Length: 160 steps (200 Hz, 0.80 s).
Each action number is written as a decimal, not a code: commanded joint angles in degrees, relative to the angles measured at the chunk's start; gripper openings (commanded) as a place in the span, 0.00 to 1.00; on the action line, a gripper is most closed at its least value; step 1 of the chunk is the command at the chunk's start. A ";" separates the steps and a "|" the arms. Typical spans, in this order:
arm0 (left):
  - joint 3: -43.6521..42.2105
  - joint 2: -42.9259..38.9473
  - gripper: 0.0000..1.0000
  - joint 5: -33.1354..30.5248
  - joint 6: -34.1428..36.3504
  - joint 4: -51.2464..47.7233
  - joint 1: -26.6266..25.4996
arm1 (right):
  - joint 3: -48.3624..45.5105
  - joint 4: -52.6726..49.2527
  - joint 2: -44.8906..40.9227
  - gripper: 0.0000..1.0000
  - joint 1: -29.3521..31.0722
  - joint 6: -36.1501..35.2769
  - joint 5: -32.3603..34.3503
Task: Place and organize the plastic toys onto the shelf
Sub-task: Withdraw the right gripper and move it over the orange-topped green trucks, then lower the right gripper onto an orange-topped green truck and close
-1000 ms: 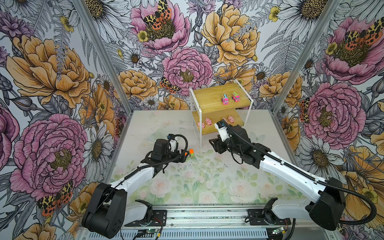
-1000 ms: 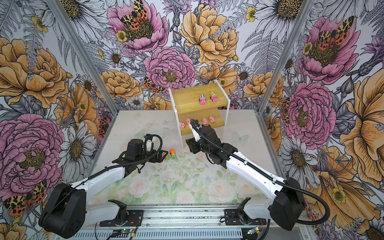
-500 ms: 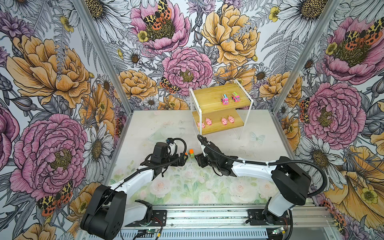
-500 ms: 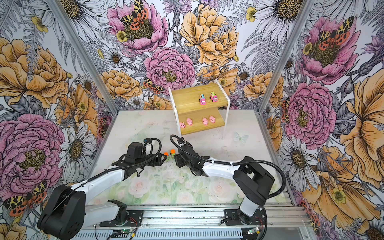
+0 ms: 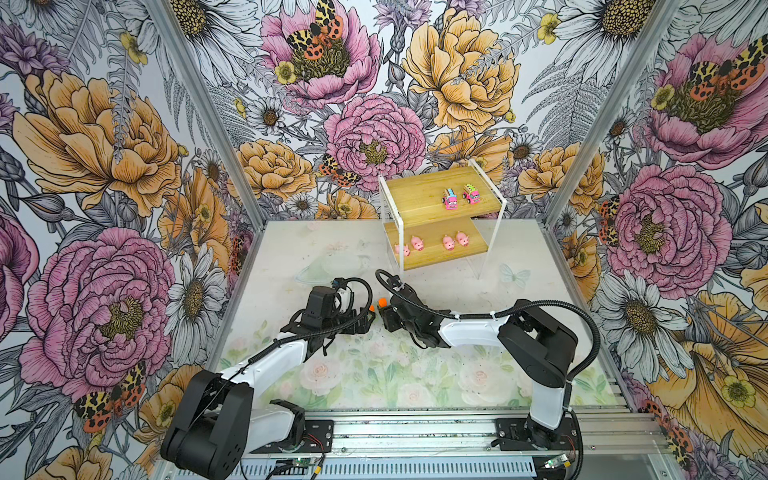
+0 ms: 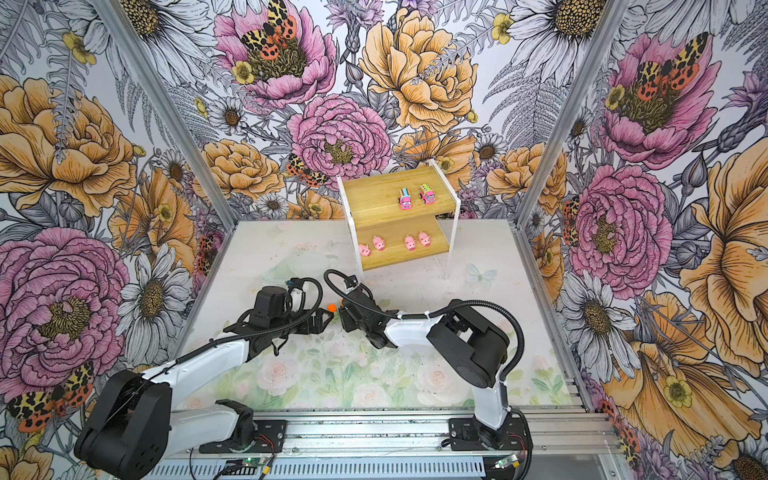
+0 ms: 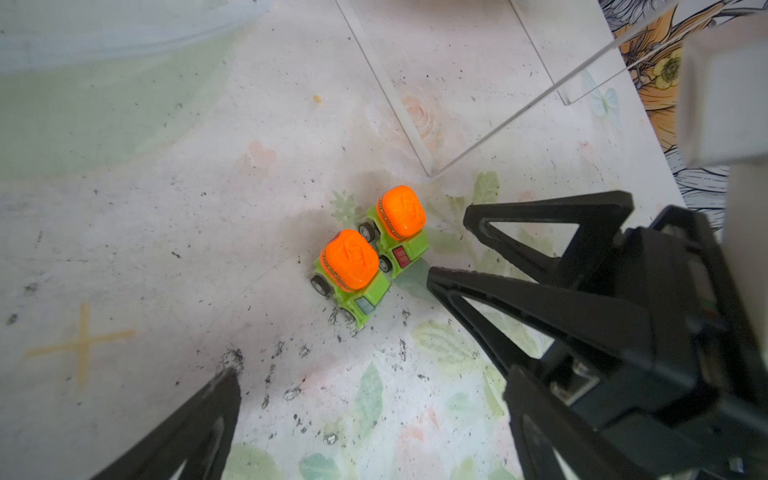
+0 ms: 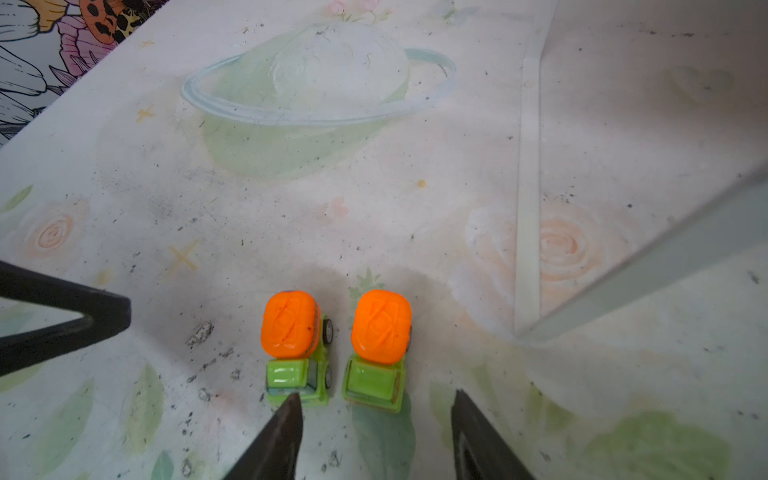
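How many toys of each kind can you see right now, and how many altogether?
Pink pigs: 4, on the lower board of the shelf
Pink trucks: 2, on the upper board
Green trucks with orange tops: 2, side by side on the table
Total: 8 toys

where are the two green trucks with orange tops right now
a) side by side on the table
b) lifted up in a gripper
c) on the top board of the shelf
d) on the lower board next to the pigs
a: the green trucks stand side by side, wheels down, on the table, with no gripper closed on either.
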 commanded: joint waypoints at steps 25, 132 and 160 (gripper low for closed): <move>-0.91 -0.74 0.99 -1.37 -0.56 0.77 0.35 | 2.54 3.10 3.35 0.58 -1.12 1.26 1.02; -1.00 -0.45 0.99 -1.37 -0.68 1.02 0.53 | 7.53 1.89 8.78 0.58 -1.82 0.30 -1.19; -0.93 -0.21 0.99 -1.39 -0.74 0.98 0.61 | 8.36 1.57 9.94 0.57 -1.74 -0.01 -1.12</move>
